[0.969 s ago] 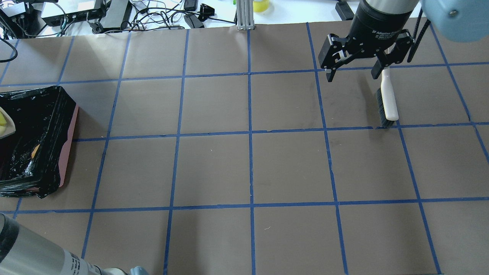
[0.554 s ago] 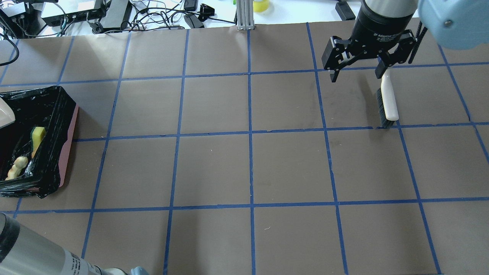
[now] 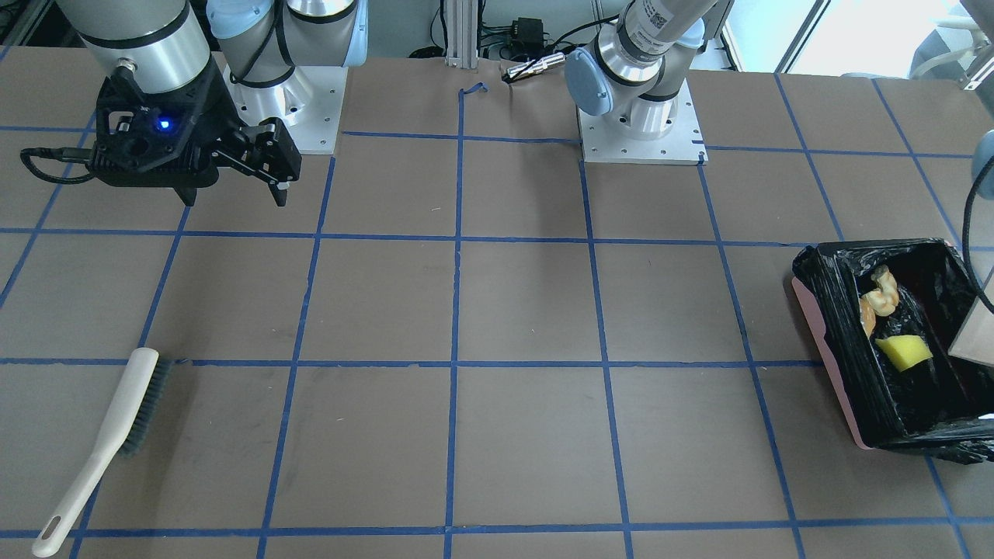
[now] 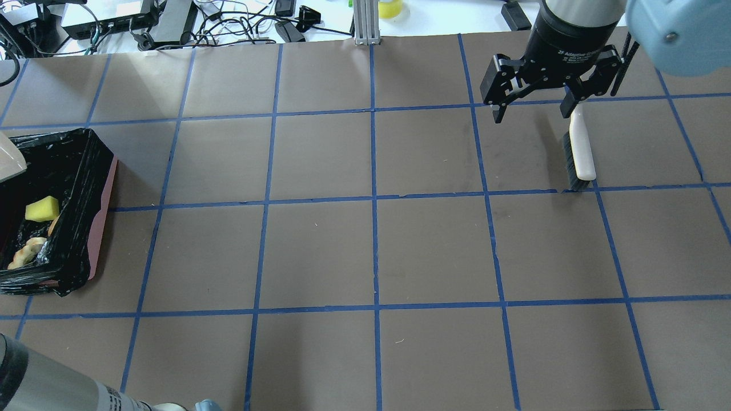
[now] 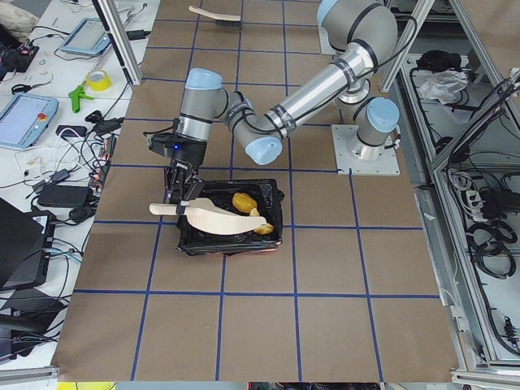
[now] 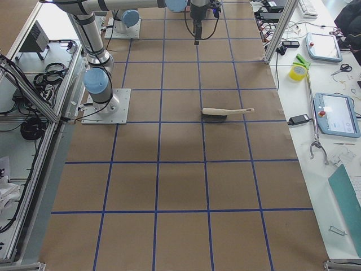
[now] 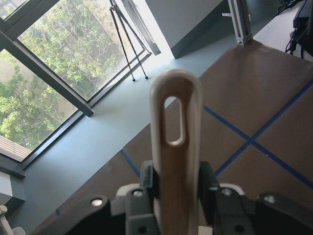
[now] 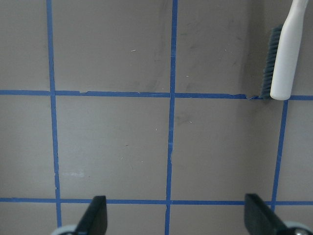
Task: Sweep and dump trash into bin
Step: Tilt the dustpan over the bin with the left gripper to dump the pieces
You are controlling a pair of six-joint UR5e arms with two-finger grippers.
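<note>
The bin (image 3: 842, 334) holds a yellow wedge (image 3: 903, 351) and a pale lumpy piece (image 3: 883, 293).

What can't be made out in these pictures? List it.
Dustpan: overhead view, left edge cuts off all but a corner.
Bin floor: overhead view, left edge cuts it; front view, dustpan covers one side.
Brush handle end: overhead view, right pincer covers it.
Trash count: front view, pieces overlap, too small to separate.

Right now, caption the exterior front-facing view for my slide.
Trash sits in the black-lined bin by the dustpan; open right gripper hovers apart from the brush.
</note>
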